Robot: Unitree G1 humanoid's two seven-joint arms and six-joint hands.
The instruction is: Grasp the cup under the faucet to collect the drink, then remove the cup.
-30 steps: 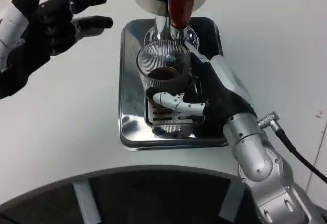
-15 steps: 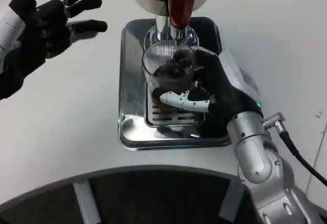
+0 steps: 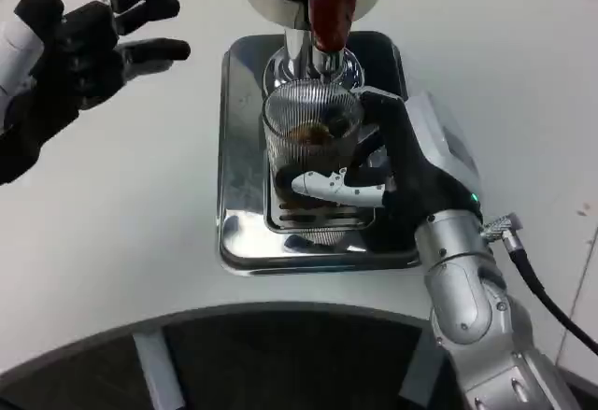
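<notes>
— Head view, first note: your right hand [image 3: 388,172] has its fingers wrapped around the cup [image 3: 311,134], one white finger across the front wall low down, black fingers at the far side. The cup sits over the drip tray [image 3: 245,233], just in front of the dispenser's faucet [image 3: 329,13].

— How will it handle?

— Ribbed clear glass, so judge it rigid, breakable and fairly slick. Dark drink shows at the bottom; it looks only part full, so moderate weight, but it will slosh if you tilt. Your grip round the lower wall seems the sound place. Keep it upright.

— And your left hand?

— Left hand [image 3: 79,41] hangs over the white table [image 3: 121,214], well apart from the tray, fingers spread, holding nothing.

— Count?

— One cup, one tray, one faucet with a red lever, two hands.
</notes>
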